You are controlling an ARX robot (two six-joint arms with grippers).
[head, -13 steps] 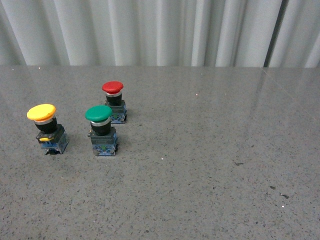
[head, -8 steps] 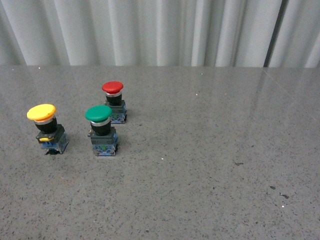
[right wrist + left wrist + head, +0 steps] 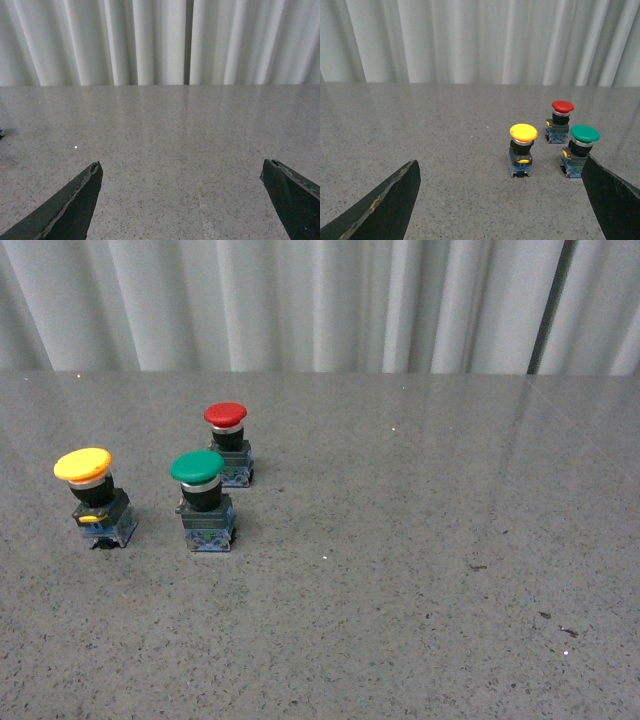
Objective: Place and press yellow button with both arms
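The yellow button (image 3: 92, 496) stands upright at the left of the grey table, with its yellow cap on a black collar and a blue-grey block. In the left wrist view the yellow button (image 3: 522, 149) lies ahead of my left gripper (image 3: 500, 165), which is open with bare table between its fingers. My right gripper (image 3: 181, 166) is open too, over bare table, with no button between its fingers. Neither arm shows in the front view.
A green-capped button (image 3: 203, 499) stands just right of the yellow one, and a red-capped button (image 3: 228, 443) behind it. The green one (image 3: 580, 150) sits close to one left finger (image 3: 612, 197). Pleated white curtains (image 3: 320, 300) back the table.
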